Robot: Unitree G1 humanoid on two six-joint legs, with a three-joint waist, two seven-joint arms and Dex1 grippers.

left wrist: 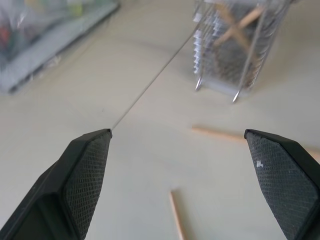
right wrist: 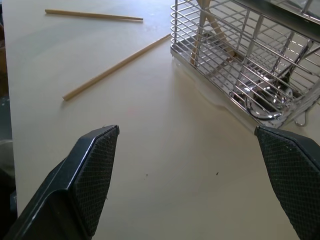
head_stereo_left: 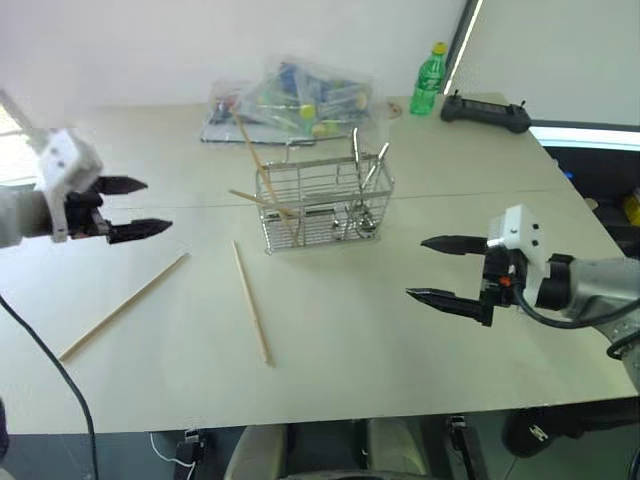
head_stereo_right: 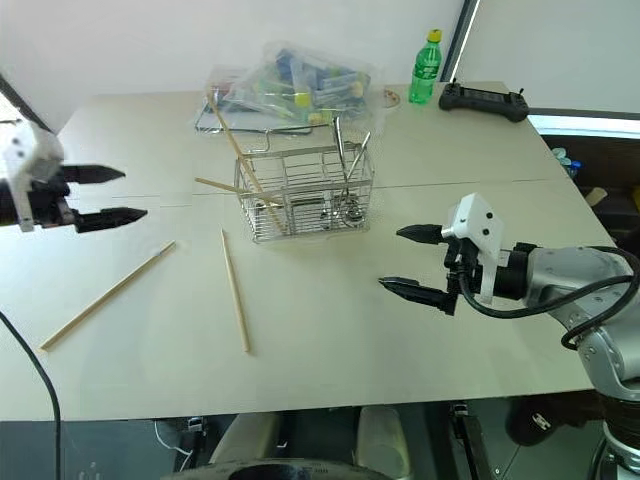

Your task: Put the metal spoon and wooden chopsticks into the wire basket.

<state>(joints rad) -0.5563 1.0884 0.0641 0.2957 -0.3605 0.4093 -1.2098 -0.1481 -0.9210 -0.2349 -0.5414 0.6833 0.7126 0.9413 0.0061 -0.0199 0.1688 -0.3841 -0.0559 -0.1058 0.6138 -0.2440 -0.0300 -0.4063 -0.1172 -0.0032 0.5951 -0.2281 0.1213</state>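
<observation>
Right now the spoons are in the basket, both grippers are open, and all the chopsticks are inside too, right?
Not all. Two wooden chopsticks lie on the table in front of the wire basket, as the left eye view shows. The spoons are inside, and the left gripper and right gripper are open.

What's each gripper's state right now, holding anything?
Left gripper: open, holding nothing, above the table.
Right gripper: open, holding nothing, above the table.

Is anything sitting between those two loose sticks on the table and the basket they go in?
Nothing visible does. Both loose wooden chopsticks lie on bare table in front of the wire basket, with open tabletop between them and it.
</observation>
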